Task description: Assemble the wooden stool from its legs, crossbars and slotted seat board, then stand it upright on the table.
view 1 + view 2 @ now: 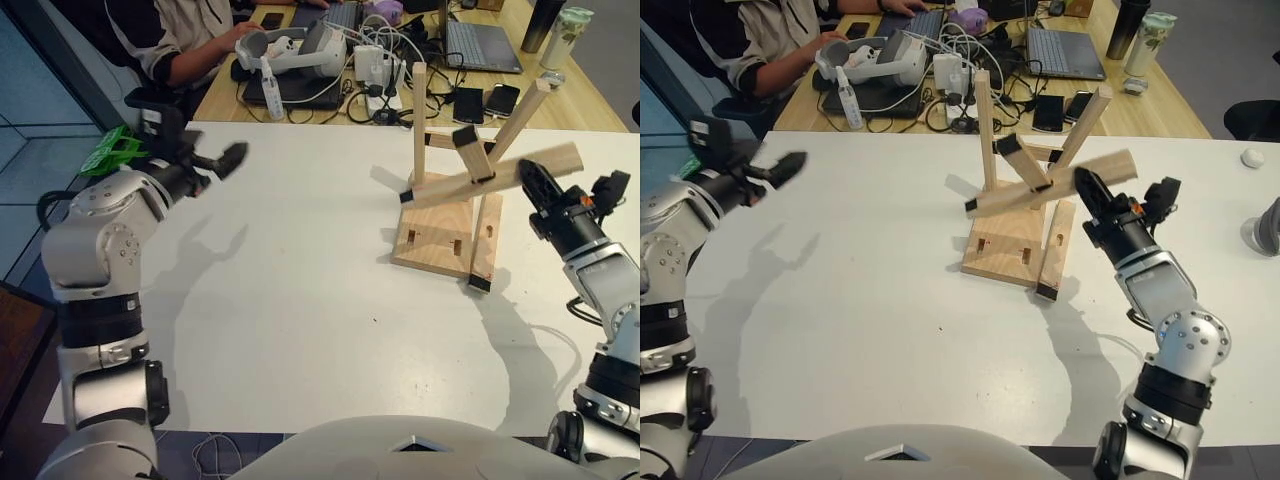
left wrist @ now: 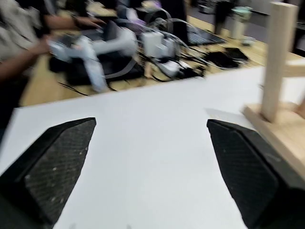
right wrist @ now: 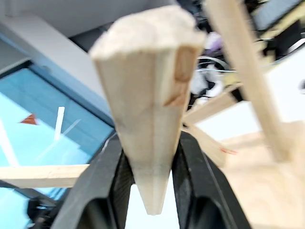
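Observation:
The slotted seat board (image 1: 432, 245) lies flat on the white table (image 1: 300, 300), right of centre. One leg (image 1: 419, 115) stands upright from it, a second leg (image 1: 522, 112) leans outward, and a third (image 1: 486, 245) lies along the board's right side. A short crossbar (image 1: 445, 140) joins the standing legs. My right gripper (image 1: 533, 183) is shut on another wooden leg (image 1: 490, 180), held level across the standing parts; in the right wrist view the leg (image 3: 150, 90) sits between the dark fingers (image 3: 107, 191). My left gripper (image 1: 228, 158) hovers open over the table's far left, its fingers (image 2: 55, 167) wide apart.
A wooden desk (image 1: 590, 100) behind the table carries laptops, cables, phones, a headset (image 1: 300, 45) and a bottle (image 1: 562, 35); a person sits there. A green object (image 1: 110, 150) is off the table's left edge. A small white object (image 1: 1250, 157) lies far right.

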Controlling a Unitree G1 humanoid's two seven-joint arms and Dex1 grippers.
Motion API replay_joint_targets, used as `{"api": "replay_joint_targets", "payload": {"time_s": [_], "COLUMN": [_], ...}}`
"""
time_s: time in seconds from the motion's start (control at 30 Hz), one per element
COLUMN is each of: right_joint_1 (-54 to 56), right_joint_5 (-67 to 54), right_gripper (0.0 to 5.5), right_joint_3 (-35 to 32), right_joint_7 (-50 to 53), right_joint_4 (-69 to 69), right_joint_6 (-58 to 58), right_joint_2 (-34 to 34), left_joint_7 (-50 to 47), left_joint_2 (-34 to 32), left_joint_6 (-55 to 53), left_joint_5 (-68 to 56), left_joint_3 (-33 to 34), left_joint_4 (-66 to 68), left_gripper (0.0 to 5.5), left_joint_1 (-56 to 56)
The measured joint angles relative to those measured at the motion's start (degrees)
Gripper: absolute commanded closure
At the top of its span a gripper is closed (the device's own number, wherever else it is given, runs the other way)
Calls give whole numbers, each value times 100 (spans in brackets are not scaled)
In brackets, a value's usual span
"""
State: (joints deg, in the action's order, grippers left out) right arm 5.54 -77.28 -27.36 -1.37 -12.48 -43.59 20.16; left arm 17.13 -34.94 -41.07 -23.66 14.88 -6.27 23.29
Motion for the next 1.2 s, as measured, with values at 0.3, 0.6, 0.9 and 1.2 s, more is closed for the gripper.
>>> {"api": "replay_joint_targets", "payload": {"time_s": [0.3,0.6,0.9,1.2], "right_joint_1": [-1044,-1302,-1480,-728], "right_joint_5": [116,-606,-1032,-150], "right_gripper": [450,450,450,450], "right_joint_3": [-526,-908,-602,326], "right_joint_7": [471,846,1532,3011], "right_joint_4": [-405,-534,-1027,-1676], "right_joint_6": [0,-472,-472,-69], "right_joint_2": [235,909,1182,957], "left_joint_7": [-3605,-3559,-3049,-2989], "left_joint_2": [2504,2992,3075,3163], "left_joint_6": [406,508,605,666], "left_joint_5": [1675,2207,2624,2896], "left_joint_3": [376,-377,-1329,-1541], "left_joint_4": [-2837,-3395,-3590,-3608], "left_gripper": [121,121,121,121], "left_joint_1": [-1450,-2254,-3369,-3376]}}
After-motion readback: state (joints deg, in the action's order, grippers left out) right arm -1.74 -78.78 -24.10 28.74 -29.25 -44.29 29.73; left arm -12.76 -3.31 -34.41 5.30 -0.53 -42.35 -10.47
